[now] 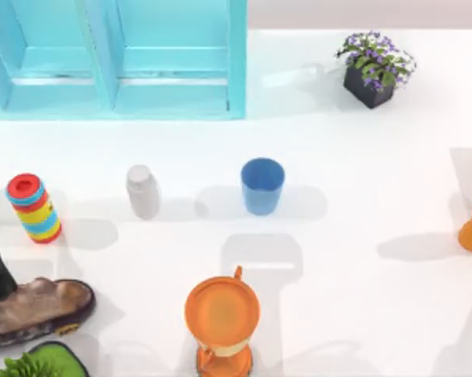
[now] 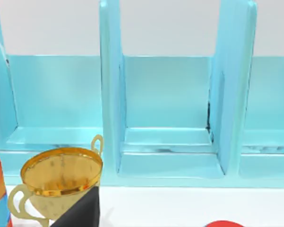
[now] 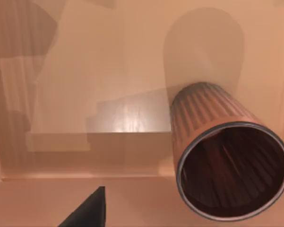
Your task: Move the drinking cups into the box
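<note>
One blue cup [image 1: 262, 185] is standing upright near the middle of the white counter [image 1: 361, 196], plain-sided and tapering toward its base. One dark brown cup [image 3: 227, 161] with pinkish ribbed sides is sitting inside the tan box [image 3: 85, 94], seen from the right wrist, close to a wall with bare floor beside it. One grey-white bottle [image 1: 143, 191] is standing left of the blue cup, well apart; one orange trophy cup is sitting nearer the front edge. Open counter is lying to the blue cup's right. Whether either claw is apart or together cannot be told.
</note>
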Tool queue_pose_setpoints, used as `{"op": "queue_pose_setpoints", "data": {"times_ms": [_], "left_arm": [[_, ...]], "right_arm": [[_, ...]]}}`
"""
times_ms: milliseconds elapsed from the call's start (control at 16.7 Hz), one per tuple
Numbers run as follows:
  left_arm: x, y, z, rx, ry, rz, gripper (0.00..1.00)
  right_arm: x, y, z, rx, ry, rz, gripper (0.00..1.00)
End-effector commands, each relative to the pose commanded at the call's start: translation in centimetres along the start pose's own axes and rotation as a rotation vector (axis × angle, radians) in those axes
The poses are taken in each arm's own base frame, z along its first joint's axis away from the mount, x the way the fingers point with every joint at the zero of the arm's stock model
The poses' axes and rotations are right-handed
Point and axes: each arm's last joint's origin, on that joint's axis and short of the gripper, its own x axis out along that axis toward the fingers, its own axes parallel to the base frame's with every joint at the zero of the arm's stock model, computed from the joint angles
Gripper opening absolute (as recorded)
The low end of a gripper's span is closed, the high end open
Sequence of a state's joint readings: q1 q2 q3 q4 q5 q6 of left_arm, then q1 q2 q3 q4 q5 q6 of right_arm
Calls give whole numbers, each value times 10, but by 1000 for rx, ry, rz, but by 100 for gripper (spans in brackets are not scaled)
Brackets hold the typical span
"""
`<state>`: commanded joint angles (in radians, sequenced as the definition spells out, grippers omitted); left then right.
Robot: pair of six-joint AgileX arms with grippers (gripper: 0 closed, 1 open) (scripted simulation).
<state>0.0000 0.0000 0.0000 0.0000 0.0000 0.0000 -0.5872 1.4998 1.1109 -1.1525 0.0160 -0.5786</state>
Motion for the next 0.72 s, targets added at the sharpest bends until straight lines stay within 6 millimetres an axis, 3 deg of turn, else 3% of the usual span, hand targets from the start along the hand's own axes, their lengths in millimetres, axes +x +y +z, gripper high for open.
{"op": "queue_pose_setpoints", "data": {"times_ms": [240,540,720], "left_arm": [[0,0,0,0,0,0,100],[0,0,0,0,0,0,100],[0,0,0,0,0,0,100]], "right_arm": [[-16,-3,3,-4,6,5,100],[-80,-5,5,0,5,3,100],[-99,-3,2,0,0,0,100]]}}
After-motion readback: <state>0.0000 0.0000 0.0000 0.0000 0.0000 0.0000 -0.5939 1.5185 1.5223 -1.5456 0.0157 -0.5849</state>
